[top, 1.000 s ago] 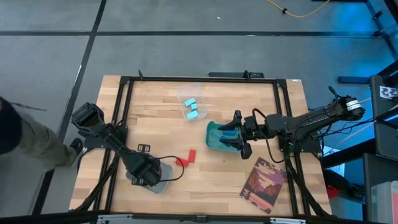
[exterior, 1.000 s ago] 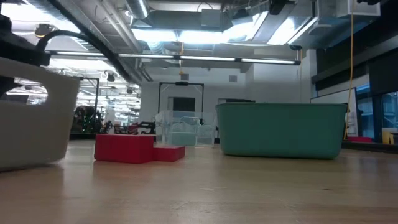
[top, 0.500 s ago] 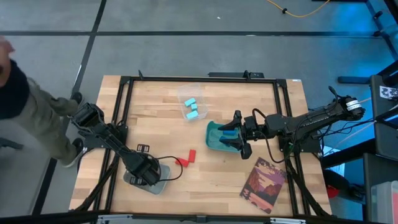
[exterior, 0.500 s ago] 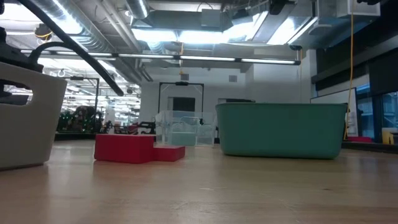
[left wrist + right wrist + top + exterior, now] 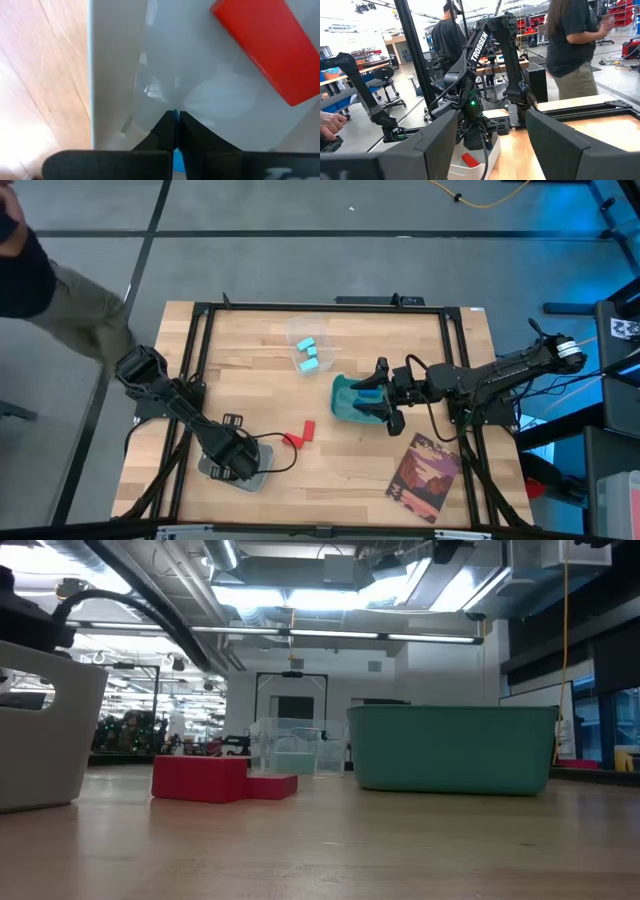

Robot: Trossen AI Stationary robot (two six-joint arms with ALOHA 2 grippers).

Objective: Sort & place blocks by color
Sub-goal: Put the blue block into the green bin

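My left gripper point(image 5: 235, 463) hangs shut over the grey tray point(image 5: 260, 477) near the table's front left, its fingertips point(image 5: 175, 120) pointing down into the tray. A red block point(image 5: 265, 45) lies on the tray's floor, apart from the fingers. Two more red blocks point(image 5: 300, 432) lie flat on the table right of the tray. Light cyan blocks point(image 5: 307, 352) sit in a clear bin. My right gripper point(image 5: 378, 402) stands open over the right rim of the teal bin point(image 5: 347, 398), with nothing between its fingers point(image 5: 490, 145). My left gripper's shut fingers point down at the grey tray's floor point(image 5: 210, 95) close to one wall. I cannot tell whether the tips touch it.
The clear bin point(image 5: 290, 748) stands at the far middle, with the teal bin point(image 5: 450, 748) just right of centre. A picture book point(image 5: 424, 478) lies at the front right. A person point(image 5: 45, 275) walks past beyond the table's left side, and people stand behind the left arm point(image 5: 570, 45).
My left gripper has shut over the grey tray. The tray has shifted a little toward the table's left edge. The person beside the table's left has walked toward the far side.
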